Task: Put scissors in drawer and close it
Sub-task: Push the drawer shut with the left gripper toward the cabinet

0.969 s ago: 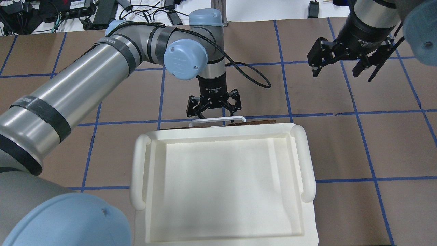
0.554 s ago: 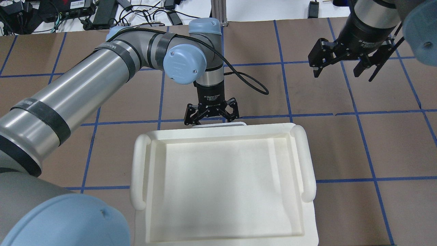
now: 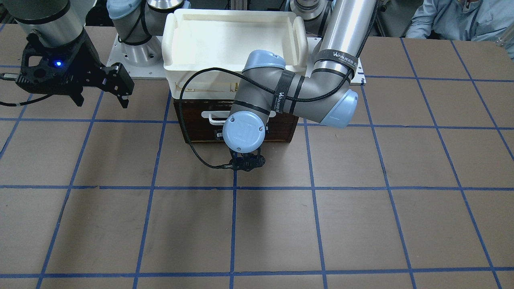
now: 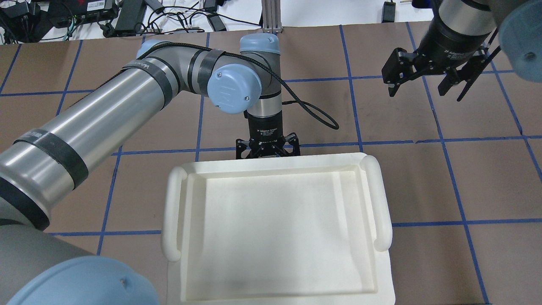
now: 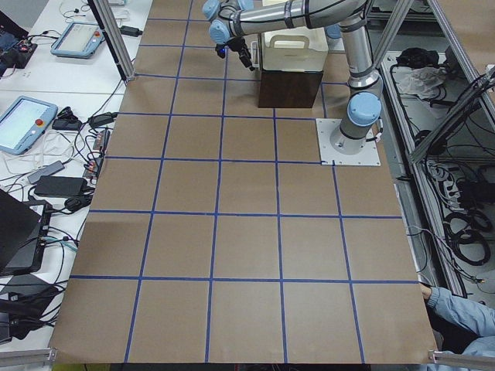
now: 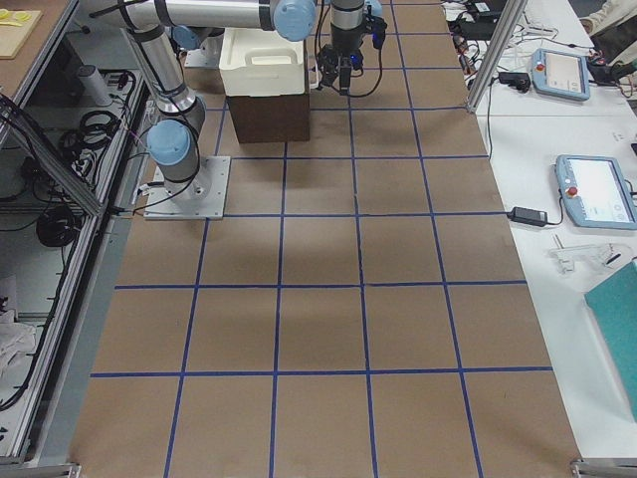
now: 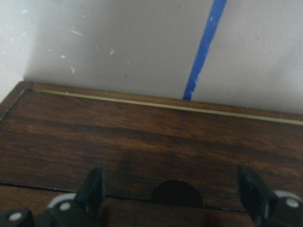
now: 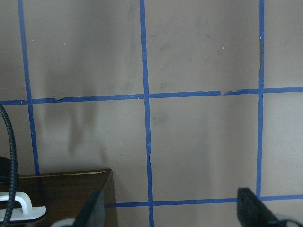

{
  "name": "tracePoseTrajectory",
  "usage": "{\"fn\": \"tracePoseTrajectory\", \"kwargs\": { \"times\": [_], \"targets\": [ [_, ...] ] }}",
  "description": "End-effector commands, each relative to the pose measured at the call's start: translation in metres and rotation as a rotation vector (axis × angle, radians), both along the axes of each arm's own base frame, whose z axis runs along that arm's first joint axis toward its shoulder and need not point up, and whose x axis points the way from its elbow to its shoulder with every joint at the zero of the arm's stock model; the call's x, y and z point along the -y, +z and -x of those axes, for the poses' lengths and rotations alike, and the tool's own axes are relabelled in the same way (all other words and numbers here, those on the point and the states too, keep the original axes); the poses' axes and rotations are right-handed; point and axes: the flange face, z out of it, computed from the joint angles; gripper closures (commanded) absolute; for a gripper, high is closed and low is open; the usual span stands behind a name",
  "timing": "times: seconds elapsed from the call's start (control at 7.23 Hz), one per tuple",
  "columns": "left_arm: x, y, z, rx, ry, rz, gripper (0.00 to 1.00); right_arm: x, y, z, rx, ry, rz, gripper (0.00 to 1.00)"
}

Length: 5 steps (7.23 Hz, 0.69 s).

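The left fingers (image 7: 93, 190) are spread, close against the drawer (image 3: 196, 128), whose dark front looks shut; scissors out of sight, presumably inside; right fingers (image 4: 391, 75) spread, empty, well right; a harder push could slide the whole cabinet along the surface

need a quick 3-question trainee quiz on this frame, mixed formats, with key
1. True or false: the right gripper is shut on the scissors.
2. Which gripper is at the drawer front? A) left B) right C) neither
3. Fill in: the white tray sits ___ the wooden cabinet.
Key: 1 false: its jaws are open and empty, and no scissors show in any view. 2 A: the left gripper. 3 on top of.
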Motion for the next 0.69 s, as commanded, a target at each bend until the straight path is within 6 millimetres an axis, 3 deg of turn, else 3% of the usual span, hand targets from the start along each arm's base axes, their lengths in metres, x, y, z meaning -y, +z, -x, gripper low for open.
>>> {"fn": "tracePoseTrajectory", "kwargs": {
  "times": [0.0, 0.42, 0.55],
  "targets": [
    [-0.005, -0.001, 0.008, -0.009, -0.025, 0.006, 0.00, 0.000, 0.000, 0.000, 0.001, 0.000, 0.000, 0.00],
    [0.033, 0.015, 0.009, -0.097, -0.014, 0.239, 0.00, 0.000, 0.000, 0.000, 0.001, 0.002, 0.002, 0.00],
    [0.039, 0.035, 0.007, -0.117, -0.023, 0.306, 0.00, 0.000, 0.000, 0.000, 0.000, 0.002, 0.000, 0.00]
  ]
}}
